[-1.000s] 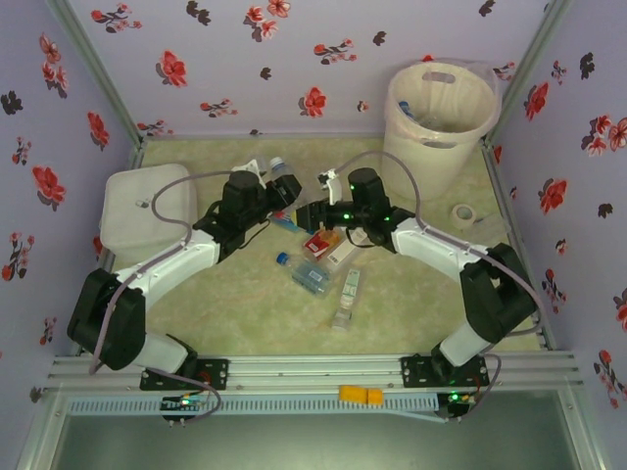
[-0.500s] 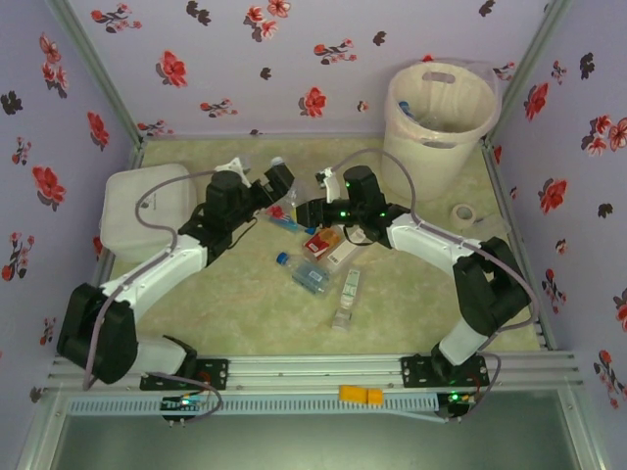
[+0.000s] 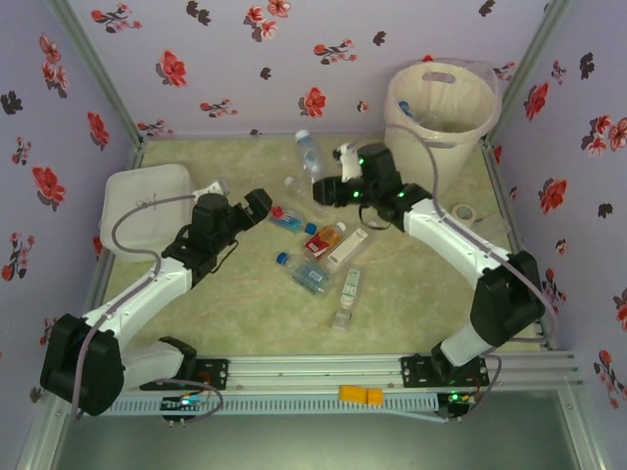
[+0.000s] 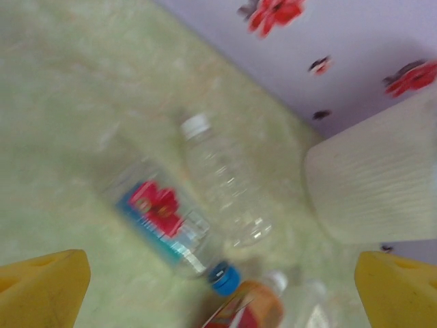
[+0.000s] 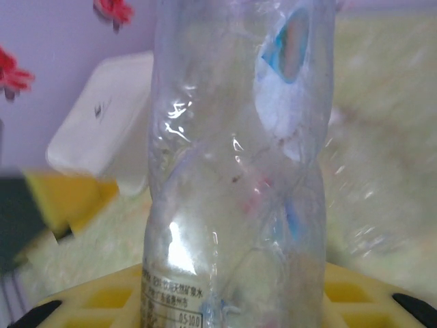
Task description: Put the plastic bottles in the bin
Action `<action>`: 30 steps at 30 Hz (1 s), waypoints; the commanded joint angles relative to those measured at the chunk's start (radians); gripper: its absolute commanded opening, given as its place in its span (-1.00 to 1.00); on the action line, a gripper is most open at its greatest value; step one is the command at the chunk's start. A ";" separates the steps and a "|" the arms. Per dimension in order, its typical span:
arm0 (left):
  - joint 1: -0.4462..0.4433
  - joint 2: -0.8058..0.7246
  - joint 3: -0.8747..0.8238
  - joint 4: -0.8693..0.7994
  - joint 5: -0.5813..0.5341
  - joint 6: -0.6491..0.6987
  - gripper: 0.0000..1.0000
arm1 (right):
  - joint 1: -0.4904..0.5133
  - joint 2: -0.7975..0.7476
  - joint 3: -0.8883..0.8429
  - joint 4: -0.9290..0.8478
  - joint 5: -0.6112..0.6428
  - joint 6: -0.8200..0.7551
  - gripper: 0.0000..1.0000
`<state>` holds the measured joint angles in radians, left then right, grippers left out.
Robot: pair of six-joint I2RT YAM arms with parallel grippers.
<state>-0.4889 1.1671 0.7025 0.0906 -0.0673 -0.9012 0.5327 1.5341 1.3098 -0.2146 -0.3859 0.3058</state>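
Observation:
My right gripper [image 3: 324,179] is raised near the back wall, shut on a clear white-capped bottle [image 3: 309,155] that fills the right wrist view [image 5: 232,171] between the yellow fingers [image 5: 355,290]. The cream bin [image 3: 423,162] stands to its right, a bottle inside. My left gripper [image 3: 260,204] hangs open and empty over the floor [image 4: 222,277]. Ahead of it lie a red-and-blue-labelled bottle [image 4: 160,219], a clear bottle [image 4: 222,184] and an orange-red one [image 4: 252,311], with the bin [image 4: 369,184] behind. Several more bottles [image 3: 312,277] lie mid-floor.
A white rounded box [image 3: 147,211] sits at the left wall. A white tape roll [image 3: 462,212] lies right of the bin's foot. Flowered walls close in the back and both sides, and a metal rail runs along the near edge.
The left gripper, which held a clear bottle a second ago, has opened and drawn back to the left. The right gripper has risen toward the back wall with a clear bottle.

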 commanded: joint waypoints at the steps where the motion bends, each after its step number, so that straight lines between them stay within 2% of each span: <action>1: -0.018 -0.051 -0.070 -0.077 -0.001 0.029 1.00 | -0.056 -0.057 0.112 -0.130 0.084 -0.081 -0.13; 5: -0.024 -0.083 -0.132 -0.121 -0.012 0.001 1.00 | -0.123 -0.059 0.230 -0.223 0.182 -0.133 -0.12; 9: -0.047 -0.084 -0.139 -0.091 -0.011 -0.007 1.00 | -0.192 -0.054 0.313 -0.251 0.316 -0.144 -0.11; 17: -0.175 0.078 -0.071 0.039 -0.012 -0.014 1.00 | -0.357 0.005 0.392 -0.222 0.465 -0.108 -0.10; 20: -0.214 0.142 -0.043 0.049 0.000 -0.023 1.00 | -0.413 0.043 0.416 -0.214 0.479 -0.091 -0.08; 23: -0.240 0.171 -0.018 0.034 0.014 -0.007 1.00 | -0.463 0.102 0.464 -0.243 0.439 -0.063 -0.03; 27: -0.257 0.175 -0.005 -0.002 0.012 0.013 1.00 | -0.491 0.174 0.509 -0.269 0.403 -0.042 0.19; 30: -0.258 0.165 -0.005 -0.019 0.006 0.010 1.00 | -0.493 0.208 0.556 -0.299 0.408 -0.053 0.60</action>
<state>-0.7403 1.3407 0.6704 0.0933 -0.0597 -0.9089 0.0368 1.7271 1.8019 -0.4793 0.0326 0.2520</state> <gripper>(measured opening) 0.998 0.765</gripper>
